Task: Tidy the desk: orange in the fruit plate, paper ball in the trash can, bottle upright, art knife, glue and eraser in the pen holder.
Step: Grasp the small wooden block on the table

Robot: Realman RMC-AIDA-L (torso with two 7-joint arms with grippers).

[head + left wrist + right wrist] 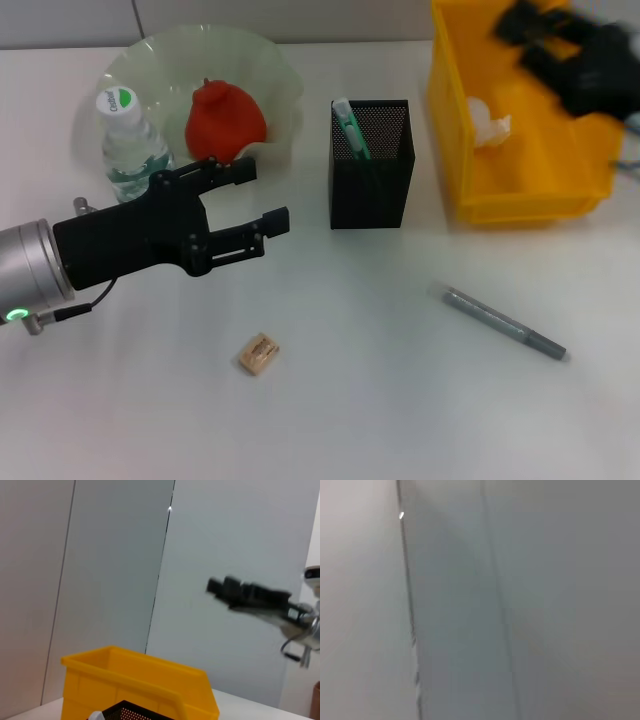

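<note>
My left gripper (262, 197) hovers with fingers spread behind the eraser (259, 353), level and still; right gripper (570, 55), fingers' state unclear, over the yellow bin (530, 195).

My right gripper (580, 60) is a dark blur above the bin (520, 190); whether its fingers are apart I cannot tell. The bin's far end is cut off by the head view's top edge. My left arm covers the lower part of the bottle (130, 150). The right wrist view shows only blurred wall.
</note>
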